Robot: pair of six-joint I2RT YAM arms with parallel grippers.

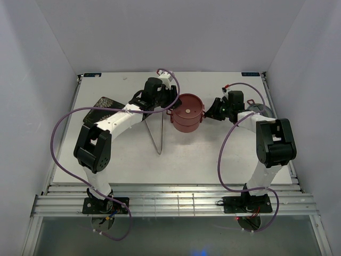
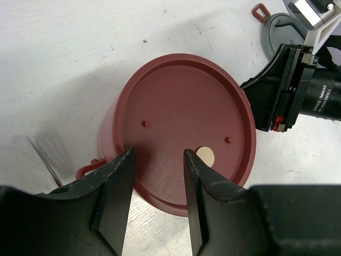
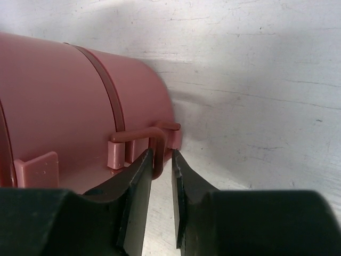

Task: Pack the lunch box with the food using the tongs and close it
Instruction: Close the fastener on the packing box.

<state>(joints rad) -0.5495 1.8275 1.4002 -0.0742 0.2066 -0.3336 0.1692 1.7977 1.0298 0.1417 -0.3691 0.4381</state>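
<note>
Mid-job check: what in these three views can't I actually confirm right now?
Food: in no view; the lid covers the lunch box, hiding its inside.
Right tool: right wrist view, the wire handle sits at the jaw tips; gripped or merely beside, unclear.
Dark plate: top view, the left arm covers most of it.
Tongs: left wrist view shows only a blurred streak near the left edge.

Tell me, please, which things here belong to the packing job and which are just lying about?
Job: lunch box, lid on; tongs.
Lying about: dark patterned plate; grey round disc, purpose unclear.
</note>
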